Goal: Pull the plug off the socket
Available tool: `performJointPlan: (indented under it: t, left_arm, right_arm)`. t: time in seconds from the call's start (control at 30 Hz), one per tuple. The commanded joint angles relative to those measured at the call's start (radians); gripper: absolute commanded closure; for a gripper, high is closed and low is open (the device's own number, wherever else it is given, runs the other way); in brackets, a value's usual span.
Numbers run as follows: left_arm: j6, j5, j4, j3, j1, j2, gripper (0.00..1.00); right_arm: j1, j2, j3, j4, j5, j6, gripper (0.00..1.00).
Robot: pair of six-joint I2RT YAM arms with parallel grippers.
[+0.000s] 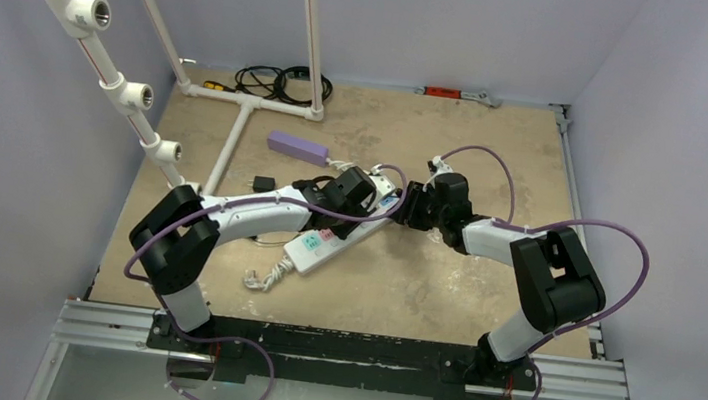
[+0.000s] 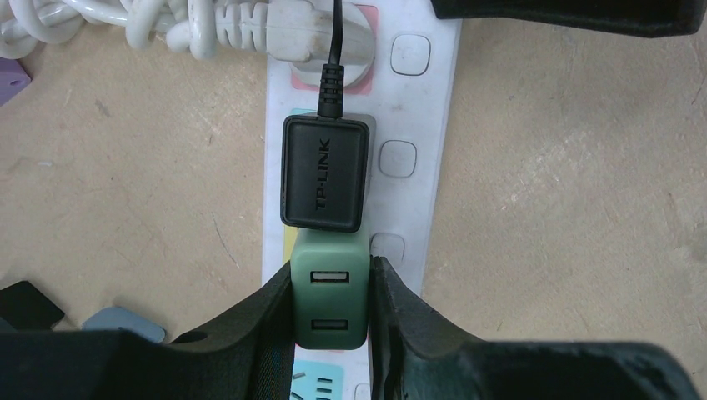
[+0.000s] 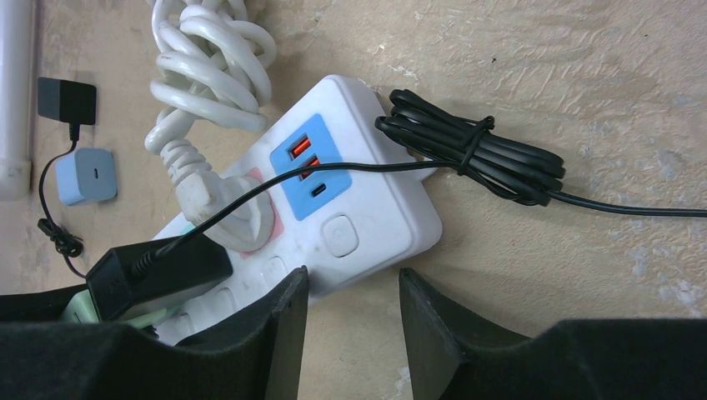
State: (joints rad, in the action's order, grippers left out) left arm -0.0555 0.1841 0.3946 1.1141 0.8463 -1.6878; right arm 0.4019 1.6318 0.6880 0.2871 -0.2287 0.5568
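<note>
left claw (image 2: 332,275) clenched on the green plug (image 2: 329,310) | plug sits in the white socket strip (image 1: 317,247), mid-table | black tp-link adapter (image 2: 323,171) touching it | right claw (image 3: 354,287) fingers parted by the strip's end, gripping nothing

Green two-port plug (image 2: 329,292) — seated in the long white socket (image 2: 433,108) lying flat.
</note>
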Motion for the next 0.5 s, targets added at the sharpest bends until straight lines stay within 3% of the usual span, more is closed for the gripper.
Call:
performJointPlan:
  t: [0.0,0.27,0.47]
  left_arm:
    - [0.028,0.11,0.052,-0.008,-0.013,0.069,1.0]
    - [0.01,-0.15,0.048,0.009,-0.086,0.071,1.0]
    - [0.008,-0.179,0.053,0.012,-0.101,0.066,1.0]
  right_arm:
    - [-0.008,0.041,0.001,-0.091,0.069,-0.043,0.54]
    - [-0.008,0.045,0.003,-0.092,0.071,-0.043,0.55]
    - [-0.008,0.048,0.004,-0.094,0.072,-0.044,0.55]
